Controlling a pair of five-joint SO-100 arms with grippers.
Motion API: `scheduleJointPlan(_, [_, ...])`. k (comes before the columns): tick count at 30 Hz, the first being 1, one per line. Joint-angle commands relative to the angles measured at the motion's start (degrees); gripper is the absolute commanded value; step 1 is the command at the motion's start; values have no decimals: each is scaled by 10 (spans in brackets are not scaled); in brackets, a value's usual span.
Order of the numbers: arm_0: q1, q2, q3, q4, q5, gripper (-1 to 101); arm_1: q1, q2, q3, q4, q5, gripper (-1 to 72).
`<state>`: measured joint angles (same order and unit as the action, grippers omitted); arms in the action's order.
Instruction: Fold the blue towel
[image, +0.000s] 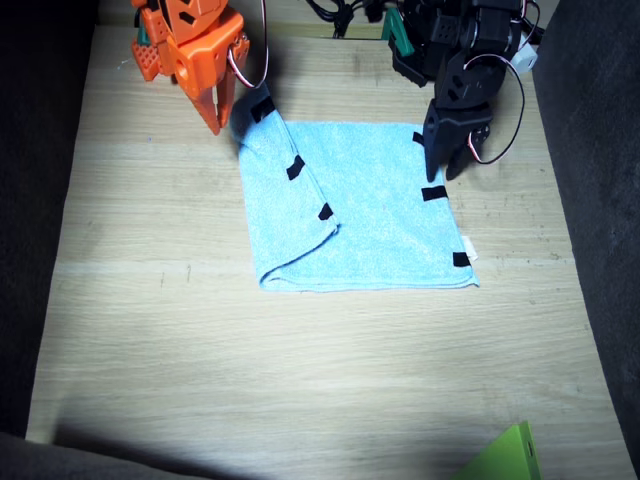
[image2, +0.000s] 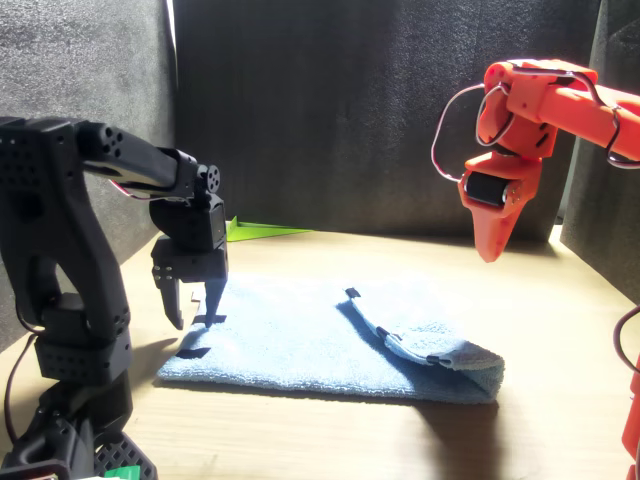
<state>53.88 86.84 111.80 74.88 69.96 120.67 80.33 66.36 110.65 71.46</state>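
The blue towel (image: 375, 205) lies flat on the wooden table, and its edge nearest the right arm is folded over into a flap (image: 290, 200) with black tape marks on it. In the front view the towel (image2: 300, 345) shows that fold as a raised roll. My orange right gripper (image: 215, 118) hangs shut and holds nothing, just off the towel's far corner and well above the table (image2: 489, 250). My black left gripper (image: 446, 165) stands open over the towel's other short edge, its fingers (image2: 173, 305) astride a tape mark, close to the cloth.
A bright green flat piece (image: 505, 460) pokes in at the near edge of the fixed view and lies by the dark backdrop in the front view (image2: 255, 230). Dark fabric walls surround the table (image: 150, 330). Cables hang by both arm bases.
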Motion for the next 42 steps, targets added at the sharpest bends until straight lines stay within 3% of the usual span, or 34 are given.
scheduleJointPlan(1, [-13,-3,-2,11,2,187,-1,11,-11,7,4,53])
scheduleJointPlan(10, [-24,-35,-25,29,-2,144,-17,22,-15,7,-2,53])
scheduleJointPlan(15, [-24,-45,-33,32,3,-2,-31,28,-12,7,-9,53])
scheduleJointPlan(28, [9,-53,-120,69,3,-3,-12,-4,-15,7,-4,52])
scheduleJointPlan(42, [-83,-174,-266,112,21,-3,4,0,-7,7,9,45])
